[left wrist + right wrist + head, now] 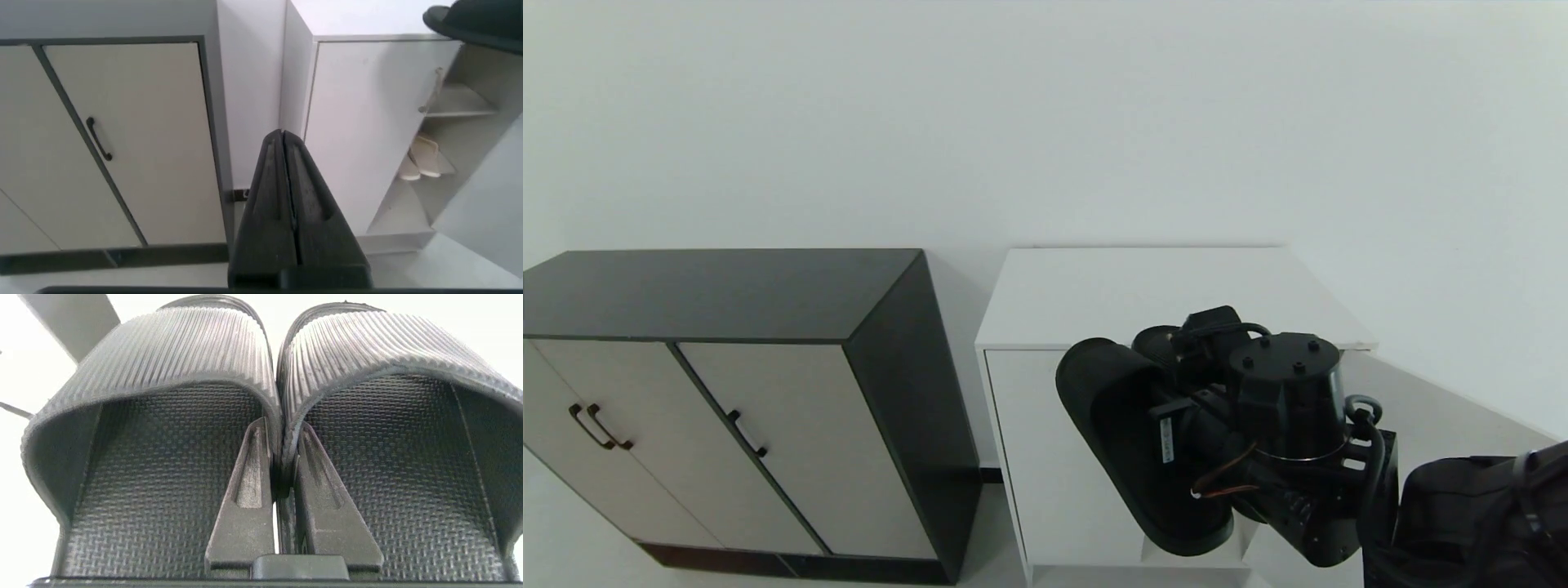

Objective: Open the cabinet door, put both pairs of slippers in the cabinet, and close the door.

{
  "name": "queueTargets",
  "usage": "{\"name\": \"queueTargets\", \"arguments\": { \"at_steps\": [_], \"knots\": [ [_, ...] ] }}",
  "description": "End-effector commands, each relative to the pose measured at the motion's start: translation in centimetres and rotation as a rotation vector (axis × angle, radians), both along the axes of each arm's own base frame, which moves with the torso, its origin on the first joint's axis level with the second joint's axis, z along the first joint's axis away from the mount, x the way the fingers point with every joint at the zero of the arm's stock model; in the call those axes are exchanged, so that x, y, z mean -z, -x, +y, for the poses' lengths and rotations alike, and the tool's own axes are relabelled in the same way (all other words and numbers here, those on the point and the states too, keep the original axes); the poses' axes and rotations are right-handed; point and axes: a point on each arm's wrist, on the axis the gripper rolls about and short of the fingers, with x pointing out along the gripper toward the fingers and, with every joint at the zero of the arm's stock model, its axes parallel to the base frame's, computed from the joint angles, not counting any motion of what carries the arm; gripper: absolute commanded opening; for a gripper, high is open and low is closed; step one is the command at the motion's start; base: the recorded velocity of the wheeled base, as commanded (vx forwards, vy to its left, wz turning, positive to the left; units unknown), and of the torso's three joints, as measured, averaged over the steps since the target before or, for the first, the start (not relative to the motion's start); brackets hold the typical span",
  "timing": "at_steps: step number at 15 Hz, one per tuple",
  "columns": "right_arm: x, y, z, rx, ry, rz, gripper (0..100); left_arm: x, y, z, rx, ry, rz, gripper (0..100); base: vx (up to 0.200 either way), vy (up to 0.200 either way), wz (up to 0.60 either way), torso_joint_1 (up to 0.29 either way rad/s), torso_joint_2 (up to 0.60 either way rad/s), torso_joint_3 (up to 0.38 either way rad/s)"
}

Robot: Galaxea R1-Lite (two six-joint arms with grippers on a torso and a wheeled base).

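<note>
A pair of black slippers hangs in front of the white cabinet, insoles turned towards me. In the right wrist view my right gripper is shut on the two inner edges of the black slippers, which are pressed together. My left gripper is shut and holds nothing, low in front of the gap between the two cabinets. The white cabinet stands open on its right side, showing shelves. A pair of white slippers lies on a lower shelf. A black slipper's edge shows above that opening.
A black cabinet with three shut beige doors and dark handles stands to the left of the white one. A narrow gap separates them. A plain white wall runs behind both. The open white door panel stands to the right of the shelves.
</note>
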Motion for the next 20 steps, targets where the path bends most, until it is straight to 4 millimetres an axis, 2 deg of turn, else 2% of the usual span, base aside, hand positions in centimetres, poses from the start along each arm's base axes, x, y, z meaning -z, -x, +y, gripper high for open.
{"name": "queueTargets", "arguments": {
  "at_steps": [1,12,20],
  "knots": [
    [0.21,-0.01,0.06,-0.001,0.004,0.002,0,0.00,0.00,0.00,0.000,0.000,0.000,0,0.000,0.000,0.00,0.000,0.00,0.000],
    [0.45,0.32,0.13,-0.010,0.008,0.000,0,0.00,0.00,0.00,0.000,0.000,0.000,0,0.000,0.000,0.00,0.000,0.00,0.000],
    [0.84,0.53,-0.12,-0.011,0.019,0.012,0,0.00,0.00,0.00,0.000,-0.001,0.000,0,0.000,-0.200,0.00,0.003,0.00,0.001]
  ]
}}
